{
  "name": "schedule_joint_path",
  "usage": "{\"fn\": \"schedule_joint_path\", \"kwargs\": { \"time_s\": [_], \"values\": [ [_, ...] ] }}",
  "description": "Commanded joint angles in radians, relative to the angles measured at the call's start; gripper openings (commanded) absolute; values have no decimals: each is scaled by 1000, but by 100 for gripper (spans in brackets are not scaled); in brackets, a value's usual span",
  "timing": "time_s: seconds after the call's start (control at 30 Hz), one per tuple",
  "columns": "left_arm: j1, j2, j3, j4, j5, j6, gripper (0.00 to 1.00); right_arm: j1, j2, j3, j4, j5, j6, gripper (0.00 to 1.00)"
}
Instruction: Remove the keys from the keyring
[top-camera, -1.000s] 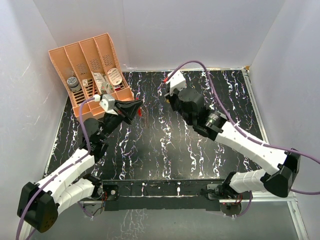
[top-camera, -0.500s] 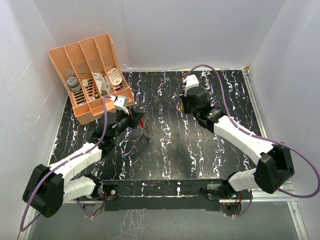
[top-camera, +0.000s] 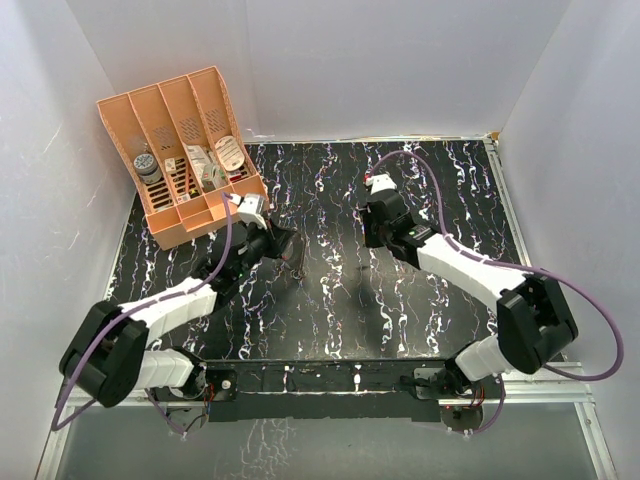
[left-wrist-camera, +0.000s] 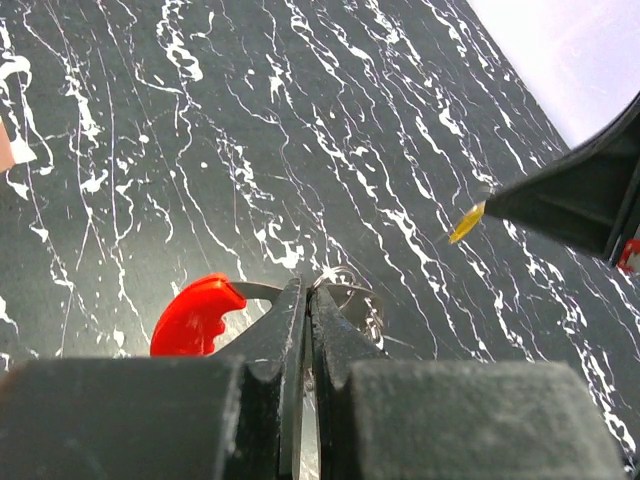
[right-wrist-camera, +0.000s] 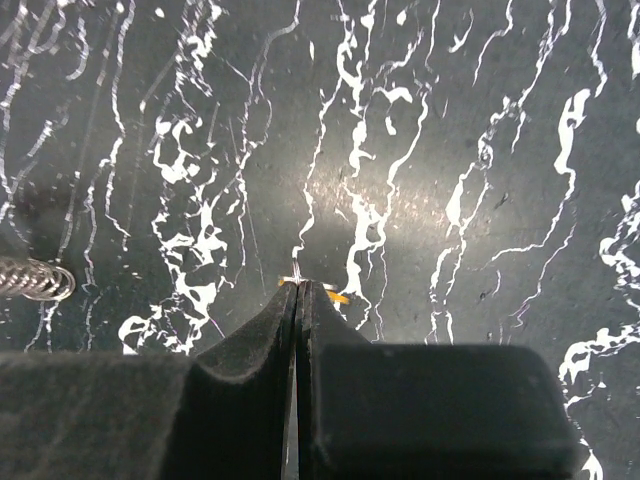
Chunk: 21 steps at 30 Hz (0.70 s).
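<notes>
Pinching the silvery keyring (left-wrist-camera: 352, 297), left gripper (left-wrist-camera: 305, 298) has its fingers pressed together, low over the black marbled table (top-camera: 330, 300). Red key (left-wrist-camera: 195, 313) lies just left of the tips, its blade running in to the ring. Right gripper (right-wrist-camera: 298, 290) is closed too, tips clamped on the yellow key (right-wrist-camera: 338, 297), which sits apart from the ring. Silvery coil (right-wrist-camera: 35, 280) shows at the left edge of the right wrist view. Orange organizer (top-camera: 180, 130) stands at the far left.

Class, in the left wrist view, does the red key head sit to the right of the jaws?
No: the red key head shows to the left of the left gripper, whose jaws are closed.
</notes>
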Motion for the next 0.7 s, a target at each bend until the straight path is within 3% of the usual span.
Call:
{"fn": "schedule_joint_path", "kwargs": {
  "time_s": [0.0, 0.23, 0.67],
  "values": [
    [-5, 113, 28, 23, -44, 39, 0, -14, 46, -5, 16, 1, 46, 0],
    [-4, 346, 111, 145, -52, 75, 0, -33, 142, -9, 65, -64, 54, 0],
    [-3, 564, 260, 252, -38, 95, 0, -38, 262, -21, 165, -200, 63, 0]
  ]
}}
